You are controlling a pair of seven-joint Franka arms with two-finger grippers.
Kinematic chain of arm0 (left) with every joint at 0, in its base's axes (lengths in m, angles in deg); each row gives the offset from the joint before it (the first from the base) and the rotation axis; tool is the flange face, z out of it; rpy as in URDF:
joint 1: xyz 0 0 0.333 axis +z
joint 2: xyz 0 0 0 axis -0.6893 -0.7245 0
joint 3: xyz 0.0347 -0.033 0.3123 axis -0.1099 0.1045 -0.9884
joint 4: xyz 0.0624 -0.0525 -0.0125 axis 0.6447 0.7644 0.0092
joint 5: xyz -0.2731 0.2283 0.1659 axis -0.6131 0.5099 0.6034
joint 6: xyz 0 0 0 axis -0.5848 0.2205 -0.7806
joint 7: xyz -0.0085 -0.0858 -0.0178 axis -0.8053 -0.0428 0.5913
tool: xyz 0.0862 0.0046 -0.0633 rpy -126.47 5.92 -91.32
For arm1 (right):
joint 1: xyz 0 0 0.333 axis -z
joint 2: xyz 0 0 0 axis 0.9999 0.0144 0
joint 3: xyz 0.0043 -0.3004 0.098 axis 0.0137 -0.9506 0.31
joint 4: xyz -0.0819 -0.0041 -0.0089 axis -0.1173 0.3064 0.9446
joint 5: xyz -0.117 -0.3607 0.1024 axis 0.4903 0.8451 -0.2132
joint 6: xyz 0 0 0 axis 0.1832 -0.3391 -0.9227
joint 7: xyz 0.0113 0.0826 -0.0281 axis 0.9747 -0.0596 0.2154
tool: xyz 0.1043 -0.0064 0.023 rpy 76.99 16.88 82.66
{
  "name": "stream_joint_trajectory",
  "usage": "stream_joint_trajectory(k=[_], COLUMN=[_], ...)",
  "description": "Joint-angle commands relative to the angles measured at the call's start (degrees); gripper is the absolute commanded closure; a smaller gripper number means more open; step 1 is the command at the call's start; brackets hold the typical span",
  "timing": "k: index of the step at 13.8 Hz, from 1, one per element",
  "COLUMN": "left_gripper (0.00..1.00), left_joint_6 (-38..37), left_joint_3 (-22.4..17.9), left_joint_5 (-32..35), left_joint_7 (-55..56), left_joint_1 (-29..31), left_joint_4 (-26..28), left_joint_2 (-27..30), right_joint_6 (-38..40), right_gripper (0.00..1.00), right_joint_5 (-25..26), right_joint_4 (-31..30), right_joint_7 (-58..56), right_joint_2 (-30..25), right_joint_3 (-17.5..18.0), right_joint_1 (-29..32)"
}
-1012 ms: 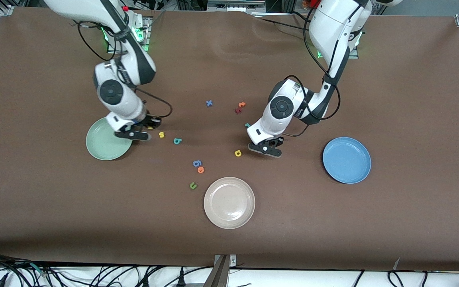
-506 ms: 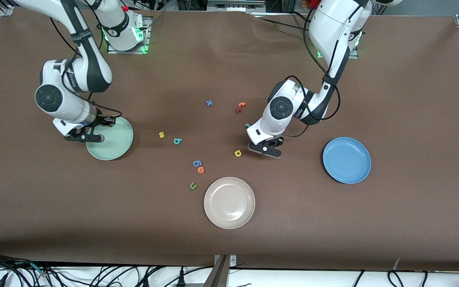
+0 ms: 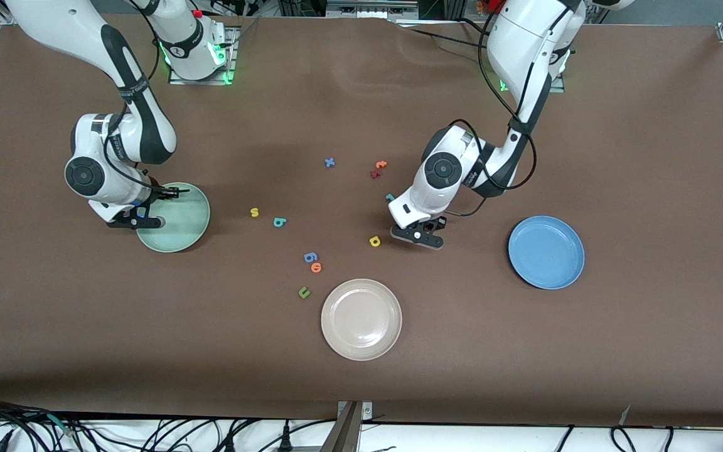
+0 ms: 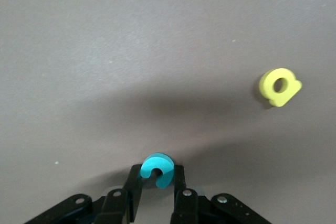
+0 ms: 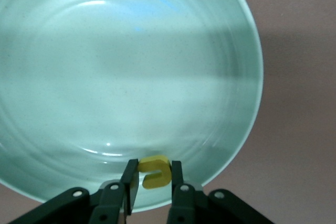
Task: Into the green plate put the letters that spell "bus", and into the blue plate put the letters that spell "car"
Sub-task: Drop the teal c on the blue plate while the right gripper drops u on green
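Table: brown cloth-covered table (image 3: 650, 157), 2 Franka arms based along its top edge.
Green plate: round pale mint-green shallow plate (image 3: 179, 229) toward right arm's end, nothing lying in it yet.
Blue plate: round sky-blue shallow plate (image 3: 546, 252) toward left arm's end; no letters in it.
Cream plate: round cream-white plate (image 3: 361, 319), nearest the front cam.
Right gripper (image 5: 151, 182): over green plate's rim, fingers narrow, pinching small yellow foam "u" (image 5: 154, 172).
Left gripper (image 4: 157, 179): low over table mid-way betw. cream & blue plates, fingers narrow, clamped on small teal foam "c" (image 4: 156, 167).
Yellow "a" (image 3: 374, 241): tiny foam letter on table just beside left gripper.
Teal "r" (image 3: 390, 198): partly hidden by left arm's wrist.
Yellow "s" (image 3: 254, 213) & teal "b" (image 3: 279, 222): side by side on table, betw. green plate & centre.
Others: blue "g"/"6" (image 3: 310, 257), olive "u" (image 3: 304, 292).
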Motion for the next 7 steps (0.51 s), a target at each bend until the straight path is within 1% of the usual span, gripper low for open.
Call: stream_joint_trajectory(k=[1,2,4,6,7], left_gripper=[0.84,0.84,0.84,0.84,0.84], left_joint_6=[-10.24,-12.37,-12.83,-13.27,-13.27], left_joint_3=[-2.89,-3.86,-4.05,-4.04,-4.04], left_joint_5=[4.35,5.32,6.38,6.38,6.47], left_joint_7=[-4.89,-7.43,-15.59,-21.93,-24.4], left_joint_1=[0.92,1.7,5.47,8.64,10.31], left_joint_4=[-5.85,-6.3,-5.43,-3.07,-1.31], left_joint_2=[0.33,1.21,2.79,5.16,6.65], right_joint_6=[-0.07,0.37,2.47,4.32,3.98], right_gripper=[0.07,0.06,0.06,0.06,0.06], right_joint_5=[-0.87,-0.87,-1.04,-1.75,-1.83], right_joint_4=[0.07,0.33,0.68,2.35,2.53], right_joint_7=[-0.89,-0.37,2.42,9.01,12.95], right_joint_2=[-1.17,-2.13,-4.41,-5.82,-5.92], right_joint_3=[0.03,0.03,1.08,5.54,7.57], right_joint_1=[-0.1,-0.1,-0.19,-0.19,-0.19])
